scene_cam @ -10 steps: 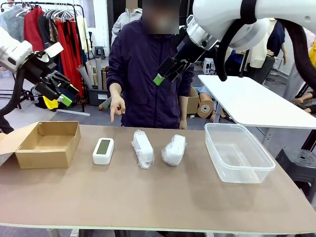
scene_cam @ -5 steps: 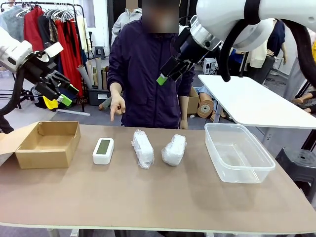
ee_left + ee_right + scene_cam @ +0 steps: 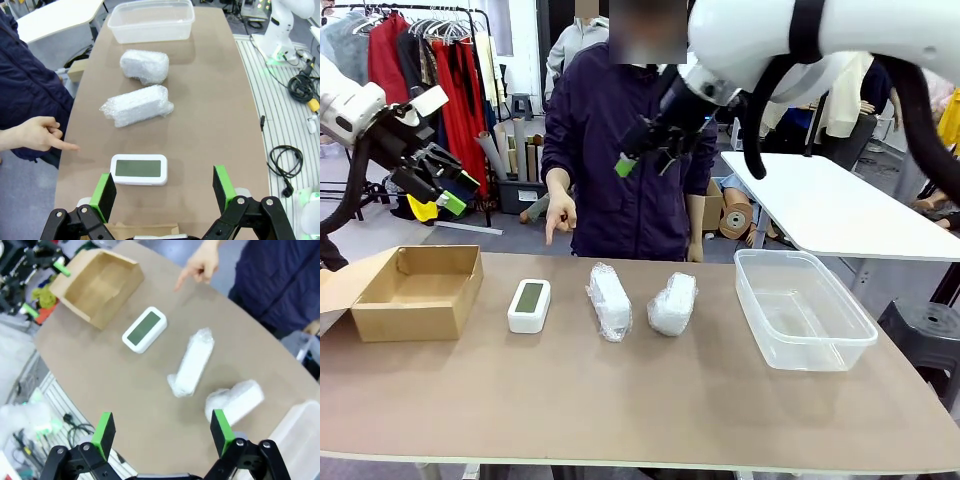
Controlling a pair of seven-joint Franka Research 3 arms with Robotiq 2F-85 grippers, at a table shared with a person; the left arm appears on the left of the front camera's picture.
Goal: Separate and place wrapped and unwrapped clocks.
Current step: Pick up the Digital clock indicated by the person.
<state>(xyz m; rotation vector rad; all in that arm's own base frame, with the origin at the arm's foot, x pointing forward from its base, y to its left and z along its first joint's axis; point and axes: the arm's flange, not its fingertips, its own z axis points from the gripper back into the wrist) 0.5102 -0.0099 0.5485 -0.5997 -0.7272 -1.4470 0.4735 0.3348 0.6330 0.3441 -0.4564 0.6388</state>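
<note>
Left pincer (image 3: 455, 190) and right pincer (image 3: 642, 160) hang released above the table (image 3: 620, 400), clocks (image 3: 610, 300) rowed nearer its far edge.

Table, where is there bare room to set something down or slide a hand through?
The near strip of the table, between its near edge and the row, is bare. The row is crowded: cardboard box, bare clock, two wrapped bundles and plastic tub stand with narrow gaps, tightest between the bundles. A person's hand points over the far edge.
</note>
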